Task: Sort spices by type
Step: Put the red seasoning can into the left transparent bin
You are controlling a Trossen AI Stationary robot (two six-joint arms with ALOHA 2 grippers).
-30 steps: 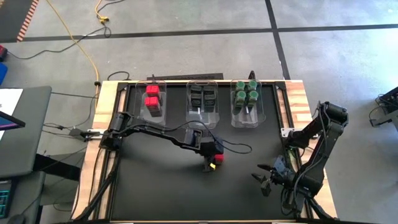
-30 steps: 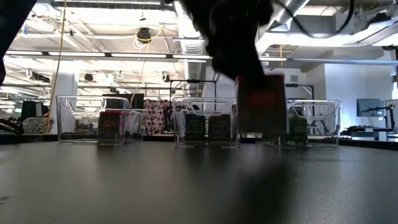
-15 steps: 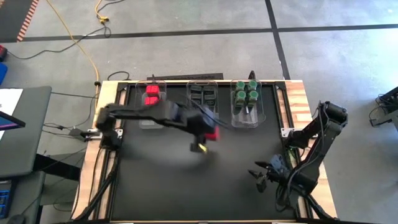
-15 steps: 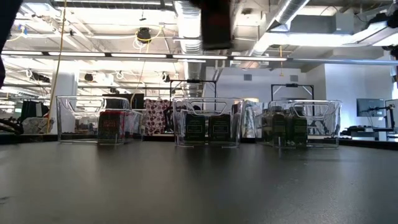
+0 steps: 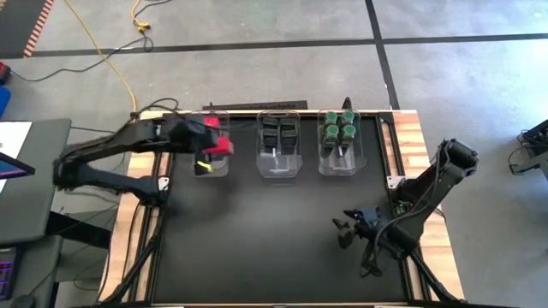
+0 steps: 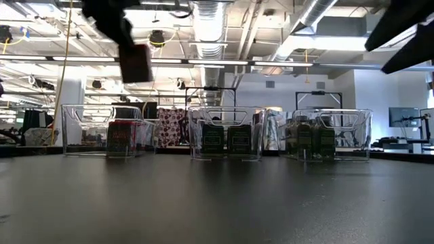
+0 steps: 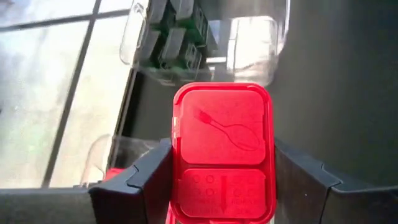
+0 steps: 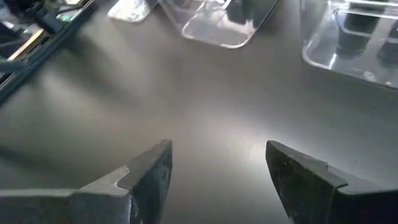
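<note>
My left gripper is shut on a red-topped spice container and holds it in the air over the left clear bin, which has red-topped ones in it. The middle bin holds dark rectangular containers. The right bin holds green-lidded jars. The held container also shows high up in the low view. My right gripper hovers open over the mat's right part, with nothing between its fingers. My left gripper pinches the red-topped container by two opposite sides, one finger on each side, just below the red lid. The fingers slant down toward the table's right. The container is lifted clear, above the left bin.
The three bins stand in a row along the black mat's far edge. Wooden table borders run down both sides. The mat's middle has nothing on it. A yellow cable lies on the floor beyond the table.
My left gripper has carried the red-topped container from low over the mat's middle up and toward the table's far left, until it hangs over the left bin. My right gripper has swung a little toward the table's left.
</note>
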